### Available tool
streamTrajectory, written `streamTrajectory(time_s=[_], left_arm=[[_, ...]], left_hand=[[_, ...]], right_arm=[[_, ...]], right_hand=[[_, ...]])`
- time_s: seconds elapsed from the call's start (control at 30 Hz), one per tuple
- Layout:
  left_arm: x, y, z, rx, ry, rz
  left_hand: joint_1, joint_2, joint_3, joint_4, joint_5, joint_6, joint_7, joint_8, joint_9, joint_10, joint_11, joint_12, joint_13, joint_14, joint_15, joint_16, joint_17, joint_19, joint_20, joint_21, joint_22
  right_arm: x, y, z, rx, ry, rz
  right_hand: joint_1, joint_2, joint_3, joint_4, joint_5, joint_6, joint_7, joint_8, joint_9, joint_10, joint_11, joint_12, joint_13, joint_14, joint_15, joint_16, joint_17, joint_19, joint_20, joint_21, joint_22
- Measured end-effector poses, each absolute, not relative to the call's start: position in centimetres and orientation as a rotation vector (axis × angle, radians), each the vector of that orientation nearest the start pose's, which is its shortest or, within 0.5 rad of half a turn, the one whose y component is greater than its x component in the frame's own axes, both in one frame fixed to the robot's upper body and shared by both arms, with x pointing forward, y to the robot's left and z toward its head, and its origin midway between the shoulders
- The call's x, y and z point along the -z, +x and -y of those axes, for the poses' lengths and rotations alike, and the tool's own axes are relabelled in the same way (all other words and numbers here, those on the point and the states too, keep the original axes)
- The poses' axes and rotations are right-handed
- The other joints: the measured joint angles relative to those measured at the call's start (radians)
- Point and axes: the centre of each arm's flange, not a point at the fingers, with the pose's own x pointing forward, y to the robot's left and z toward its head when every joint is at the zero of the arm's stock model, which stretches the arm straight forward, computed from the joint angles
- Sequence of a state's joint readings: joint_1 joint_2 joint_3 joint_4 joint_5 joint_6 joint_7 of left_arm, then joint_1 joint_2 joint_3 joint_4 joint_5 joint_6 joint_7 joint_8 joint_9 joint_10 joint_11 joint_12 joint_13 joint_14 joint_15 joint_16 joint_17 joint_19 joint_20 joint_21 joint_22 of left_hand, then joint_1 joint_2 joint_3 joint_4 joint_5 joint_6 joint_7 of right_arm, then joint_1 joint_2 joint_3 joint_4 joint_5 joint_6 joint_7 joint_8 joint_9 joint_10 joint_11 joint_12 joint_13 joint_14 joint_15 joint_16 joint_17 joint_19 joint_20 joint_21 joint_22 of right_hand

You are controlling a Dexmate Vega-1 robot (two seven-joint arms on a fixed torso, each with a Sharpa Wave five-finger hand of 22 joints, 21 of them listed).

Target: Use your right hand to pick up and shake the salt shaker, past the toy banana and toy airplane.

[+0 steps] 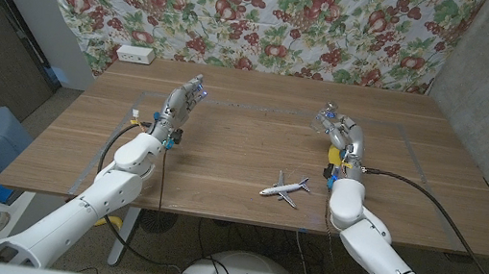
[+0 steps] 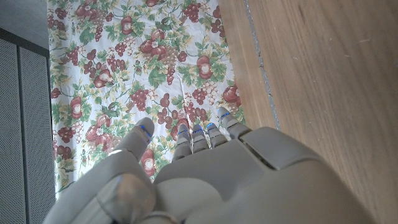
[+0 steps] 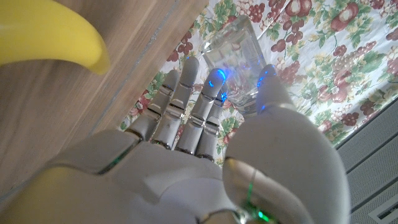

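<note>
Salt shaker (image 3: pixel 235 61), clear glass, is held in right robot hand (image 3: pixel 205 155).

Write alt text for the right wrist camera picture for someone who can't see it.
The robot's right hand, seen from behind, holds a clear glass salt shaker between its thumb and fingers, raised against a floral cloth. A yellow toy banana lies on the wooden table nearby.

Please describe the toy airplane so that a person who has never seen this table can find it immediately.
Start from the wooden table and go to its near edge, on the robot's right side. There, just to the left of the right forearm, lies the toy airplane, apart from everything else. It is white with dark markings and spread wings, unlike the yellow toy banana and the clear salt shaker in the right robot hand.
</note>
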State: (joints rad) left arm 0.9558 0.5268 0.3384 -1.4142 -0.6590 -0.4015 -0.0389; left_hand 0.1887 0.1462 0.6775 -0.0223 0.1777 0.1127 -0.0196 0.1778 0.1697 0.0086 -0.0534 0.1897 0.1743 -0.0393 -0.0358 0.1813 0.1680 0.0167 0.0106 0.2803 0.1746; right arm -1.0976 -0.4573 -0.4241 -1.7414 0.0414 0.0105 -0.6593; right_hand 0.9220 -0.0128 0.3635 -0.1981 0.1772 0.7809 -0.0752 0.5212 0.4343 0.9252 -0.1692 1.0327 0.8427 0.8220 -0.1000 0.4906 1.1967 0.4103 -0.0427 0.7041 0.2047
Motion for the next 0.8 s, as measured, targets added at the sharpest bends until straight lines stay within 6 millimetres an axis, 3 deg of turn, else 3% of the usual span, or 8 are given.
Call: streamTrajectory(time_s=[0.8], left_arm=[[3.8, 61.7, -28.3, 0.239, -0.070, 0.693]], left_hand=[[0.000, 0.000, 0.000, 0.000, 0.000, 0.000, 0.000, 0.000, 0.000, 0.000, 0.000, 0.000, 0.000, 0.000, 0.000, 0.000, 0.000, 0.000, 0.000, -0.008, 0.000]], right_arm=[[6.0, 57.3, 21.7, 0.176, -0.379, 0.556]], right_hand=[[0.000, 0.000, 0.000, 0.000, -0.003, 0.000, 0.000, 0.000, 0.000, 0.000, 0.000, 0.000, -0.002, 0.000, 0.000, -0.007, 0.000, 0.000, 0.000, 0.008, 0.000]])
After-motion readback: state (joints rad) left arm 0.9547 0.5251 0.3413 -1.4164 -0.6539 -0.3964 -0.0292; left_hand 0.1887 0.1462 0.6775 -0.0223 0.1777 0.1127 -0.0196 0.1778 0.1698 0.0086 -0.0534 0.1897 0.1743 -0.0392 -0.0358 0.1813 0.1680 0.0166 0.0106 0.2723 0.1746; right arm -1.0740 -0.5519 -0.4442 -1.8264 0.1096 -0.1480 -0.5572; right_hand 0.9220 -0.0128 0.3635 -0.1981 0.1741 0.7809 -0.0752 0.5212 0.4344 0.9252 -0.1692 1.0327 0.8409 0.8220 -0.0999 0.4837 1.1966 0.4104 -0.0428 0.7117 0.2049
